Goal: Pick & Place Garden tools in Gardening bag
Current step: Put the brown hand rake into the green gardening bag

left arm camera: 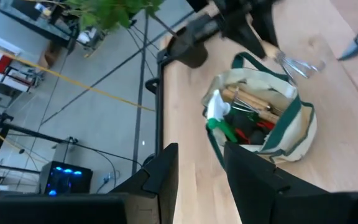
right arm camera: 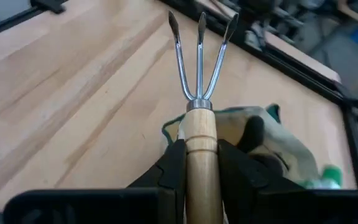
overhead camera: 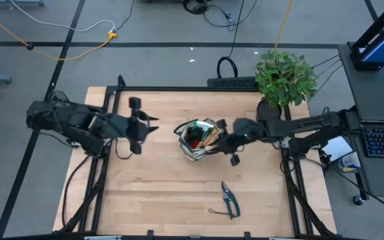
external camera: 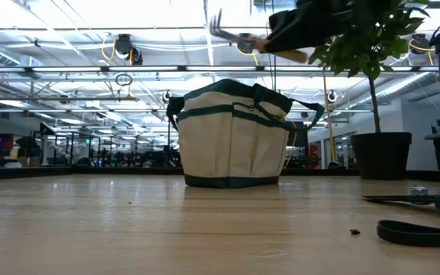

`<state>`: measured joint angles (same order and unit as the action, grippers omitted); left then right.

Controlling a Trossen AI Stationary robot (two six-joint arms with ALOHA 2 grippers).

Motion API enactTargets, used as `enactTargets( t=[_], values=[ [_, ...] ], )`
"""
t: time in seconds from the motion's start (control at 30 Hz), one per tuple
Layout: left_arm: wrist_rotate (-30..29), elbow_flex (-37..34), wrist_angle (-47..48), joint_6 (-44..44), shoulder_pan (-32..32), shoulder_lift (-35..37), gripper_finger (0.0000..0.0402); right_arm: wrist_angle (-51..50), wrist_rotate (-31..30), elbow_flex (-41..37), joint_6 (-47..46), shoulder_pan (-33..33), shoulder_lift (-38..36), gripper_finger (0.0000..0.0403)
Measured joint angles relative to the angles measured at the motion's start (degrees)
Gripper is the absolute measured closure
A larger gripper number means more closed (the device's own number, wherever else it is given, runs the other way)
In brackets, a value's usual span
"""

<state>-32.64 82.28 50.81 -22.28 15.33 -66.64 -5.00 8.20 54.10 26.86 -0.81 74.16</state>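
Right hand (right arm camera: 201,163) clamps the fork (right arm camera: 201,93) by its wooden handle, prongs pointing out level over the gardening bag (overhead camera: 199,140) just below, ready to tip down.

Gardening bag (overhead camera: 199,139) mid-table, tools inside; pruning shears (overhead camera: 230,199) nearer the front; potted plant (overhead camera: 283,80) back right

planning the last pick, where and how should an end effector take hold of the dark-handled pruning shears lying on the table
The dark-handled pruning shears lie flat on the light wooden table, clear of the tan fabric gardening bag with green trim. Probably best to come straight down from above and close across both handles near the pivot: flat pose leaves only the top open, and the narrow blades point towards the bag.
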Motion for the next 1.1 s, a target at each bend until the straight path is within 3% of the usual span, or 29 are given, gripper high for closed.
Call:
enactTargets(
  t=[0.17, 0.33, 0.53, 0.73, 0.9, 1.1],
  values=[
    [0.1, 0.0, 0.5, 0.5, -0.3, 2.9, 0.0268, 0.3, 7.1, 3.6, 7.2, 5.9, 6.6, 0.0345],
    [0.3, 0.0, 3.6, 3.4, -0.2, 2.9, 0.0268, -0.7, 6.9, 3.8, 10.3, 11.0, 9.5, 0.0345],
    [1.1, 0.0, 8.5, 7.2, -0.1, 2.0, 0.0268, -8.2, 6.9, 3.7, 14.4, 14.6, 7.8, 0.0345],
    [1.5, -0.1, 9.4, 7.8, -0.1, 1.7, 0.0268, -11.1, 7.3, 3.7, 19.7, 14.6, 7.6, 0.0345],
    [1.5, -0.1, 9.4, 7.8, -0.1, 1.7, 0.0268, -10.5, 13.0, 3.7, 23.5, 13.4, 9.9, 0.0345],
    [1.5, -0.1, 9.3, 7.8, -0.1, 1.7, 0.0268, -5.2, 14.4, 3.7, 26.7, 12.6, 13.2, 0.0344]
  ],
)
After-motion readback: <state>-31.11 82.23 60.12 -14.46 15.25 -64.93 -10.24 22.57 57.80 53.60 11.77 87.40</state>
